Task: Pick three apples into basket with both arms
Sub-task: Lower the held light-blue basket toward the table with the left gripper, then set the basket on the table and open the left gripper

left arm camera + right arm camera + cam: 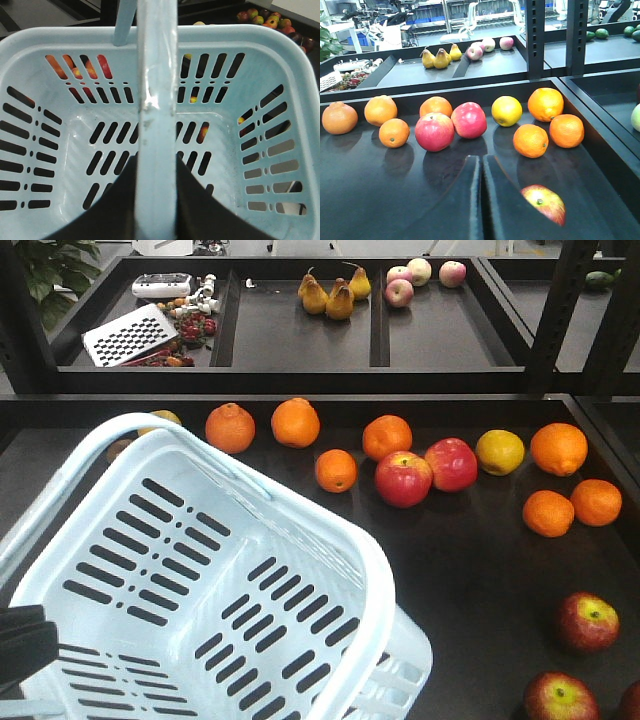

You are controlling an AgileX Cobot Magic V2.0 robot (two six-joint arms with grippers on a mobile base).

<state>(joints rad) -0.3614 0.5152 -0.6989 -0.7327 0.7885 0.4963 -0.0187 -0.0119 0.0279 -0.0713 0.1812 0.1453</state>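
Matte black tray lies under slotted plastic basket.

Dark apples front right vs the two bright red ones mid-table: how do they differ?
Colour: dark apples are dull red with yellow-green near the stem; the bright pair is vivid pink-red. Spacing: dark apples lie apart; the bright pair touches, amid oranges. Both sit on the black table, outside the basket.

Smooth black tapering fingers on both left tool and right tool.
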